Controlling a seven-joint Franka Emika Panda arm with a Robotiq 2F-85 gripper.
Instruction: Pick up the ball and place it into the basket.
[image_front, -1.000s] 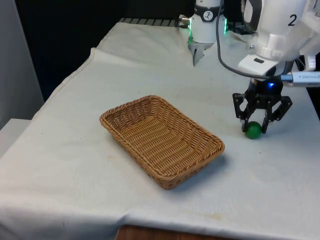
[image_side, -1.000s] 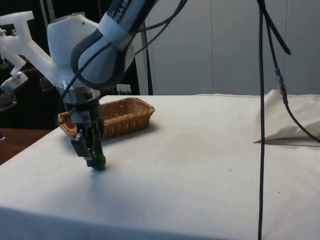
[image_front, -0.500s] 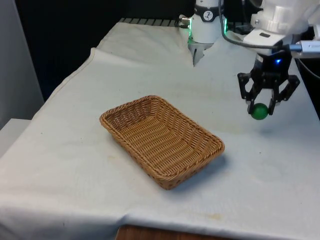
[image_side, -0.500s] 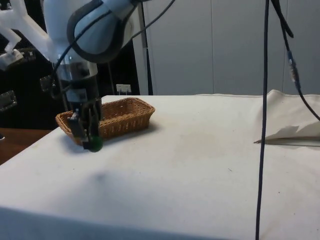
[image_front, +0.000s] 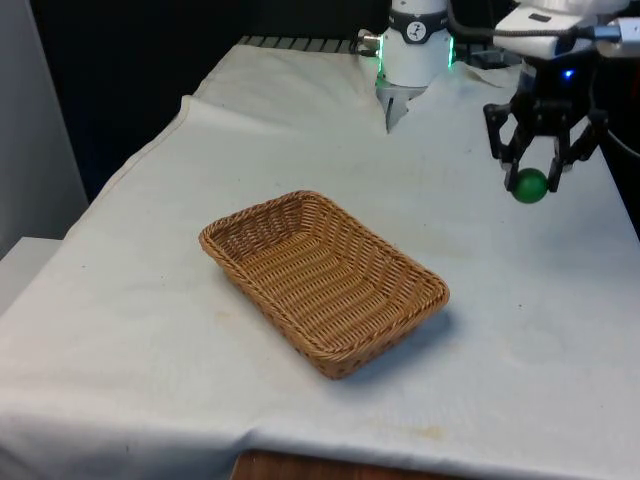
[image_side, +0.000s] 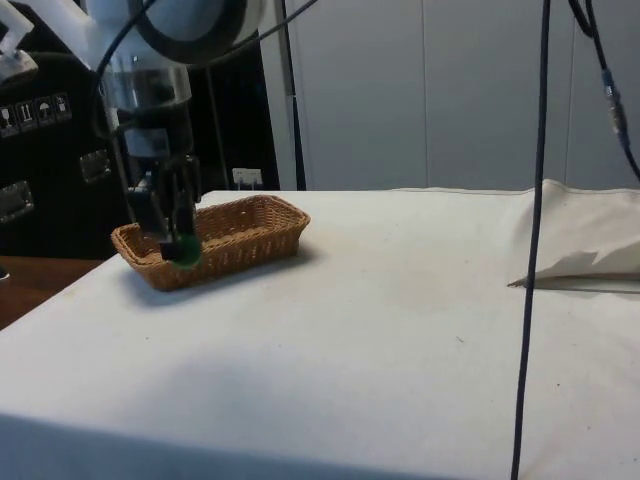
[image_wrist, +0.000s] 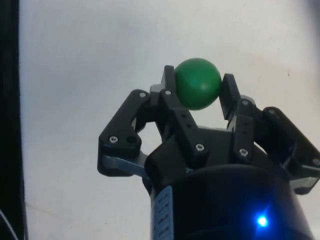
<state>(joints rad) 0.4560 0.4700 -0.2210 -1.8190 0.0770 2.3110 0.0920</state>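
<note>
Ball, green, sits pinched between our gripper fingers, lifted clear of the white cloth. We see the wicker basket well apart, toward the front view's left.

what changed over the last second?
The claw, already shut on the green ball at the table, lifted it straight up off the white cloth; the ball now hangs in the air, well above the cloth, gripped between the fingers. It has not moved towards the basket yet. The basket stayed where it was, with nothing in it.
</note>
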